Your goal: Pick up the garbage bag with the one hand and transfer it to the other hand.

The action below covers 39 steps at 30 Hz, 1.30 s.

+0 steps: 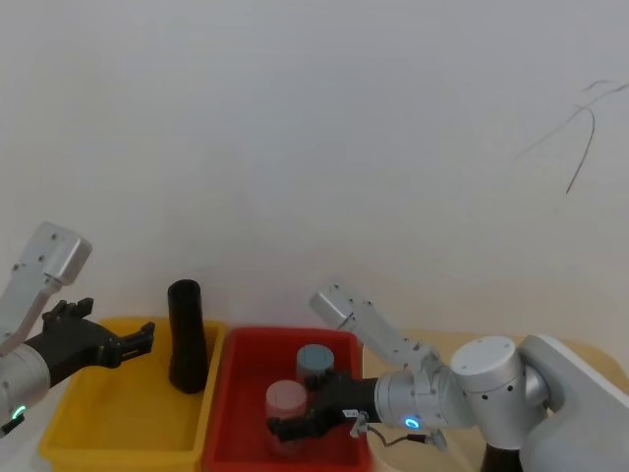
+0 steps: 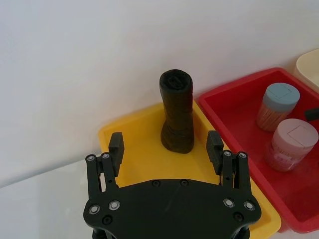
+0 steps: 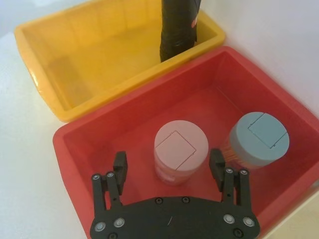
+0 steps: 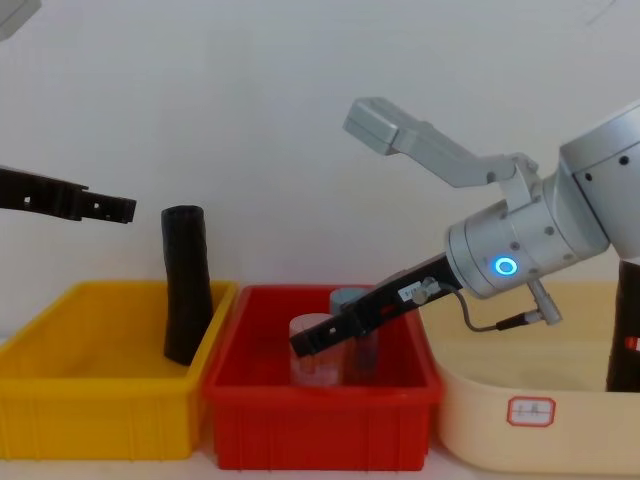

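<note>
Three bins stand side by side on the worktop [image 3: 20,164]: a cream tub [image 4: 540,425] at the right, a yellow bin [image 1: 118,433] at the left and a red bin [image 1: 236,438] between them.

The left gripper [image 1: 140,339] hangs above the yellow bin's left half. It points at the bag with its fingers spread wide and nothing between them. The right gripper [image 4: 312,338] reaches down into the red bin. Its fingers are also apart, either side of a pink-lidded jar [image 3: 179,157] and not closed on it. A blue-lidded jar [image 3: 259,142] stands just beside that one.

The bag [image 1: 185,339] stands in the yellow bin's far right corner, leaning slightly, close to the wall shared with the red bin.

As rolled film it should be light and fairly firm, with a slick skin that gives a little under a squeeze. Being tall and narrow, it will probably tip at a nudge. The best hold looks to be across the middle, above the flared foot. That would leave one end free for the right gripper.
</note>
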Motion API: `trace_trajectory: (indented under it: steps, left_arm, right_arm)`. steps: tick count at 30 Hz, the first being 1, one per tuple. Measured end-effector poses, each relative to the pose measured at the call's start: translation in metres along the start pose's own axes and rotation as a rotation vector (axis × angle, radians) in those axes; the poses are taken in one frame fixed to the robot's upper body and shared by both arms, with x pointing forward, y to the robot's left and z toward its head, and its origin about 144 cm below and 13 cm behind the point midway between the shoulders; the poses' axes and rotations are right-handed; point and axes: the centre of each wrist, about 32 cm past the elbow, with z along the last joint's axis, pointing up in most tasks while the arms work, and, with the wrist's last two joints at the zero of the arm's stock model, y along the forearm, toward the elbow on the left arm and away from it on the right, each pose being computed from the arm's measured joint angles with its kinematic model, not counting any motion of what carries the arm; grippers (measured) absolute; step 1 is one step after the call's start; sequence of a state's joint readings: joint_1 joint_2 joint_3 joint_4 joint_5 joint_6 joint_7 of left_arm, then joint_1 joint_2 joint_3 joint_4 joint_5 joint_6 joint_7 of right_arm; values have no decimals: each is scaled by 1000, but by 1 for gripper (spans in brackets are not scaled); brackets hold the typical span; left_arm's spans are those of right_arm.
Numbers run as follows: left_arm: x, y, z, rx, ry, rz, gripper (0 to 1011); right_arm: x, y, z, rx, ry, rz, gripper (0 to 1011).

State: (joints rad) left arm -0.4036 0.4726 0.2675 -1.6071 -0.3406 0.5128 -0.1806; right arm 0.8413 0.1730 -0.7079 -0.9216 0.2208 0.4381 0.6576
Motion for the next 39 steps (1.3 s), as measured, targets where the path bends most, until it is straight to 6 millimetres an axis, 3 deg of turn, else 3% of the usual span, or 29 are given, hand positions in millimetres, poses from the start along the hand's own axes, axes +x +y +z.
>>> trace_trajectory:
  steps: [39]
  left_arm:
    - [0, 0, 0, 0, 0, 0, 1000]
  right_arm:
    - [23, 30, -1, -8, 37, 40, 1001]
